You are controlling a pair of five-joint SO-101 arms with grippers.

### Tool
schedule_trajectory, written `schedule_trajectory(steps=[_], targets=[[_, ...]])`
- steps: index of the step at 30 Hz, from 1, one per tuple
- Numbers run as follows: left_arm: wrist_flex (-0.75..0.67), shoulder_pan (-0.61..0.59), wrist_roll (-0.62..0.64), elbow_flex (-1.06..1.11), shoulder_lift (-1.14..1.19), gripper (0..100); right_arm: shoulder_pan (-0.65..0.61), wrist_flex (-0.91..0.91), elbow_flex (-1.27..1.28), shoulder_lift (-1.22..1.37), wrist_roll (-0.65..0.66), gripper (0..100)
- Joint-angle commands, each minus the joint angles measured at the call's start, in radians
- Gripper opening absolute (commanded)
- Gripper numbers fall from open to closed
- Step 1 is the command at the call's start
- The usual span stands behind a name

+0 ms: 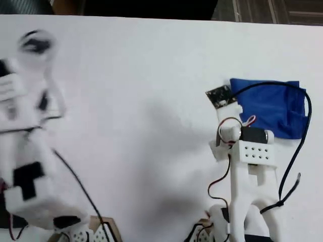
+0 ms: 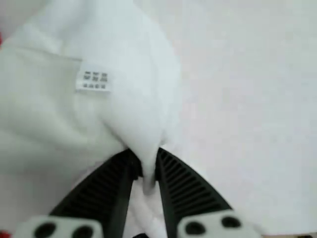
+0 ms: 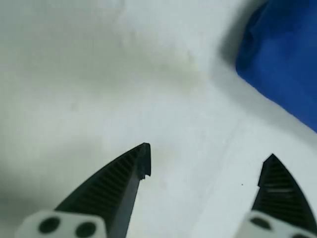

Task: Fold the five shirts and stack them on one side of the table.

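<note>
Now my left pincer (image 2: 147,154) is pinching a fold of the white shirt (image 2: 89,119), and the cloth spreads away from the tips with its small label (image 2: 93,82) showing. My right pincer (image 3: 208,154) is spread wide and holds nothing. It hangs over the bare counter (image 3: 99,74), with the folded blue shirt (image 3: 282,64) just beside it. That blue shirt lies at the right side, well apart from my left arm (image 1: 30,166). I judge the white shirt must first come toward the middle, between the two arms.
</note>
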Motion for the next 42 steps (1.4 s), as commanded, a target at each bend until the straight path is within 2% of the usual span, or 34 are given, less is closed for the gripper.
schedule_trajectory(steps=[1,3,5,10,13,16,17,21,24,29,34,38,40,42], targets=[[0.066,0.282,0.044,-0.036,-0.213,3,0.01,-0.054,0.029,-0.028,-0.037,34.7],[0.072,0.371,0.049,-0.031,-0.278,3,0.012,-0.077,0.061,-0.028,-0.046,34.7],[0.072,0.407,0.049,-0.027,-0.315,3,0.012,-0.082,0.083,-0.028,-0.046,34.7],[0.08,0.381,0.043,0.016,-0.308,4,0.012,-0.079,0.094,-0.028,-0.043,34.7],[0.078,0.371,0.038,0.113,-0.273,14,0.01,-0.081,0.091,-0.028,-0.043,34.7],[0.072,0.345,-0.021,0.211,-0.239,26,0.004,-0.081,0.087,-0.028,-0.043,34.7],[0.054,0.322,-0.034,0.234,-0.236,28,0.002,-0.081,0.087,-0.028,-0.043,34.7],[-0.026,0.189,-0.046,0.28,-0.227,26,-0.007,-0.087,0.086,-0.024,-0.044,34.7],[-0.043,0.135,-0.066,0.311,-0.227,26,-0.073,-0.073,0.083,0.041,-0.044,34.7],[-0.103,0.172,-0.086,0.452,-0.226,26,-0.222,-0.074,-0.075,0.254,-0.044,34.7],[-0.316,0.178,-0.026,0.634,-0.226,26,-0.257,-0.074,-0.311,0.518,-0.061,34.7],[-0.41,0.173,0.017,0.702,-0.232,25,-0.288,-0.074,-0.45,0.702,-0.114,34.7],[-0.43,0.16,0.012,0.713,-0.233,19,-0.317,-0.074,-0.506,0.769,-0.144,34.7],[-0.437,0.117,0.011,0.708,-0.229,8,-0.344,-0.074,-0.554,0.816,-0.183,34.7]])
